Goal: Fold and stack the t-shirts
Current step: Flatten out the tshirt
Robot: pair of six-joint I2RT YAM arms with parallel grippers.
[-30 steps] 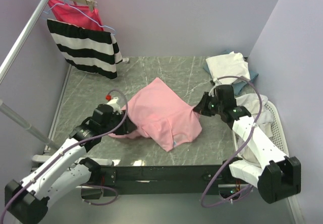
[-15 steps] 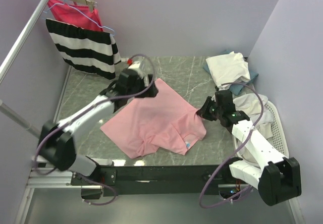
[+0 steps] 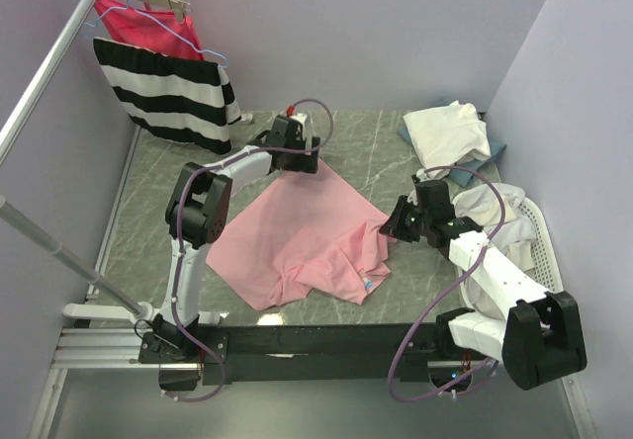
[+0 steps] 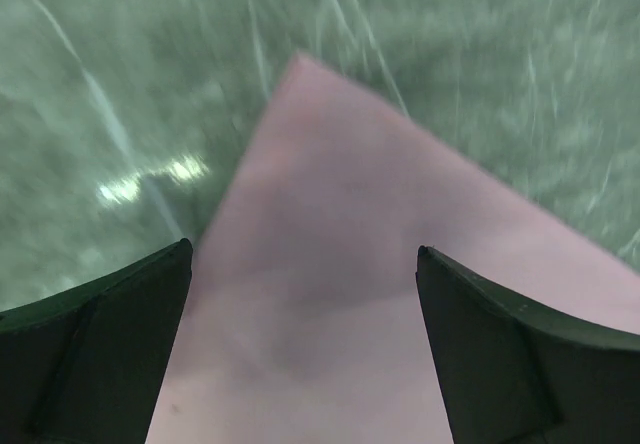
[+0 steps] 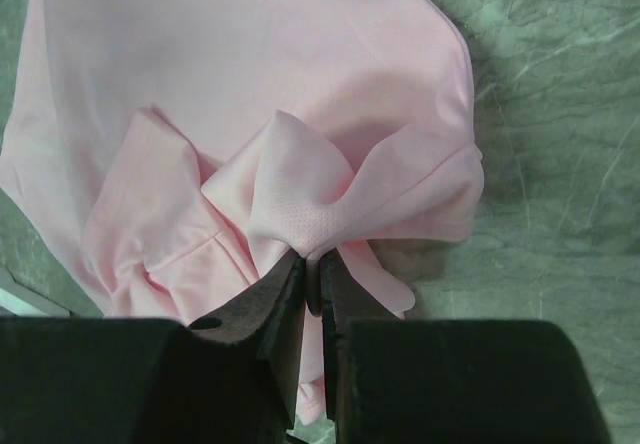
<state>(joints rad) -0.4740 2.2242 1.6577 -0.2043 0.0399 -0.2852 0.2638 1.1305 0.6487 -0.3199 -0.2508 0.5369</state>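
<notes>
At the pink t-shirt's (image 3: 297, 236) far corner, my left gripper (image 3: 300, 159) hovers with its jaws wide apart, holding nothing. The shirt lies spread on the table (image 3: 158, 192), its near edge rumpled, no fold made yet. At its right edge, my right gripper (image 3: 391, 223) is pinched closed on a bunch of its fabric. Further right, a cream-white t-shirt (image 3: 447, 132) looks folded atop a blue one (image 3: 497, 148). I judge the stack started and this shirt barely begun.

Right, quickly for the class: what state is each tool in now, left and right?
Left tool: open, holding nothing, at the pink t-shirt's far corner.
Right tool: shut on a bunched fold of that t-shirt.
</notes>
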